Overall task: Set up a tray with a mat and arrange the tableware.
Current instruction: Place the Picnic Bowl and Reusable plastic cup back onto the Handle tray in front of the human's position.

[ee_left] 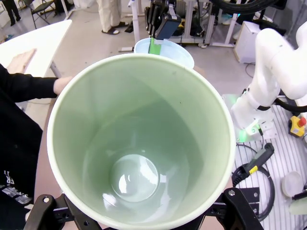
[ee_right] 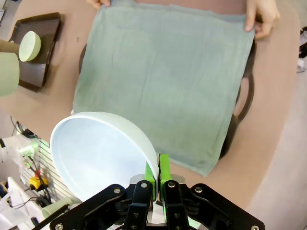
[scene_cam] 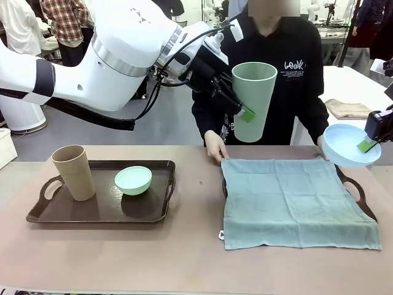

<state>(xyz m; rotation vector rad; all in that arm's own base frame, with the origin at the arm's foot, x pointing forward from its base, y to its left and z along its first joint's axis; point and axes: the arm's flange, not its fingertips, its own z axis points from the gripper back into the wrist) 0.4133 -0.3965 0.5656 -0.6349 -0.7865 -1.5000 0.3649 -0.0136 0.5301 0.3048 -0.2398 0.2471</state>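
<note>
Left hand (scene_cam: 245, 114): clamped across the outside of the pale green tumbler (scene_cam: 255, 92). The tumbler is upright, mouth up, held high over the bench (scene_cam: 184, 258) in front of the person's chest. The left wrist view looks straight down into it; it is empty.

Right hand (ee_right: 157, 177): pads pinched together on the rim of the light blue bowl (ee_right: 100, 153). The bowl is tipped, in the air near the right edge of the mat (scene_cam: 295, 196).

The mat, a grey-green cloth, is spread over the right tray (scene_cam: 355, 186), with only the tray's handles showing. The person's hand (ee_right: 261, 17) pins a far corner.

The left tray (scene_cam: 153, 215) holds the tan tumbler (scene_cam: 73, 172) and the mint green bowl (scene_cam: 133, 180), standing apart.

Step in hand, as I judge it: the mat is laid and the first two pieces are being carried over to it.

Next move calls for:
- Lower the tumbler straight down, base flat, well inside the cloth.
- Level the bowl before release.
- Keep clear of the person's hands and do not drag the cloth.

The two pieces on the left tray are not yet moved.
</note>
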